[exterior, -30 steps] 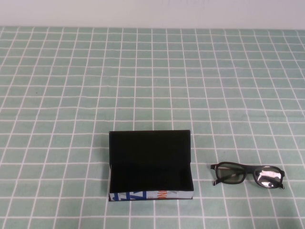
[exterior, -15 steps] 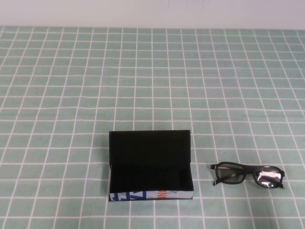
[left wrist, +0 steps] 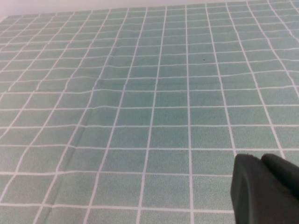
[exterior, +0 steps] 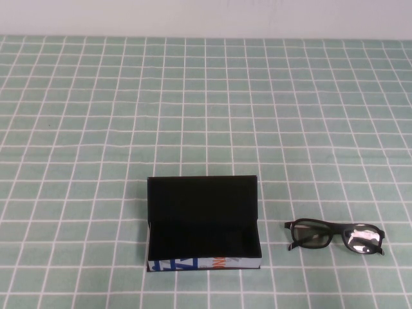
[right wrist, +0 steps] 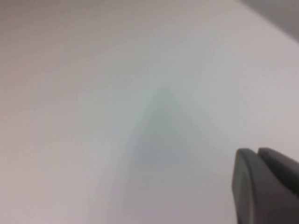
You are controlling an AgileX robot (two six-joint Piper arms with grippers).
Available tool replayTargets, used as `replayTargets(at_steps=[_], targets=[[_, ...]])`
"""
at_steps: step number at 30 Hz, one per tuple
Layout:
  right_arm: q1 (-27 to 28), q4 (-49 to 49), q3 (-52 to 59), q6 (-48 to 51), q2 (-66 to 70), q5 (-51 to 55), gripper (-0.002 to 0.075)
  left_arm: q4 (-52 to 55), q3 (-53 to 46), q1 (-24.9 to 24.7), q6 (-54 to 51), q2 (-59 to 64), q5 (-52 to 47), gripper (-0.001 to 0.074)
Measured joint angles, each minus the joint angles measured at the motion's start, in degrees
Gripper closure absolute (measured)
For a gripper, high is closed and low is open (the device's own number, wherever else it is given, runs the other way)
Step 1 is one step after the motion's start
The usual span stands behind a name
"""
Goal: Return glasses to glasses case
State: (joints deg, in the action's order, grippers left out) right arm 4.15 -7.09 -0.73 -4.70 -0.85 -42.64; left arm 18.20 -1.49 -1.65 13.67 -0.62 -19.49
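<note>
The glasses case [exterior: 203, 222] lies open near the table's front edge in the high view, its black flap lid raised toward the back and its white printed front edge facing me. Nothing lies inside it. The black-rimmed glasses [exterior: 335, 236] rest on the cloth just to the right of the case, apart from it, lenses upright. Neither arm shows in the high view. In the left wrist view my left gripper [left wrist: 254, 157] hangs shut and empty over bare checked cloth. My right gripper [right wrist: 257, 150] is shut and empty in the right wrist view, facing a plain white surface.
A green checked tablecloth [exterior: 206, 116] covers the whole table. A white wall [exterior: 206, 16] runs along the far edge.
</note>
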Motion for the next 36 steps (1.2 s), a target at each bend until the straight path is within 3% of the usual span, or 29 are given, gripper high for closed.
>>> replayTargets(at_steps=[12,21,26,31,34,36], targets=[[0.0,-2.5,-34.9,-0.1,4.6,21.6,0.0737,-0.6,0.0,0.0,0.0,0.0,0.1,0.0737],[0.0,-2.6,-60.2,-0.2,26.6,67.3,0.0737,-0.6,0.0,0.0,0.0,0.0,0.4,0.0737],[-1.0,-3.3,-65.2,-7.9,39.9,84.3,0.0737,-0.6,0.0,0.0,0.1,0.0,0.4,0.0737],[-1.3,-8.6,-66.1,-9.3,51.1,95.8,0.0737,-0.6,0.0,0.0,0.1,0.0,0.4,0.0737],[-1.3,-10.6,-66.1,-2.2,57.1,100.9,0.0737,-0.6,0.0,0.0,0.1,0.0,0.4,0.0737],[-1.3,-11.3,-66.1,9.3,60.6,102.3,0.0737,-0.6,0.0,0.0,0.1,0.0,0.4,0.0737]])
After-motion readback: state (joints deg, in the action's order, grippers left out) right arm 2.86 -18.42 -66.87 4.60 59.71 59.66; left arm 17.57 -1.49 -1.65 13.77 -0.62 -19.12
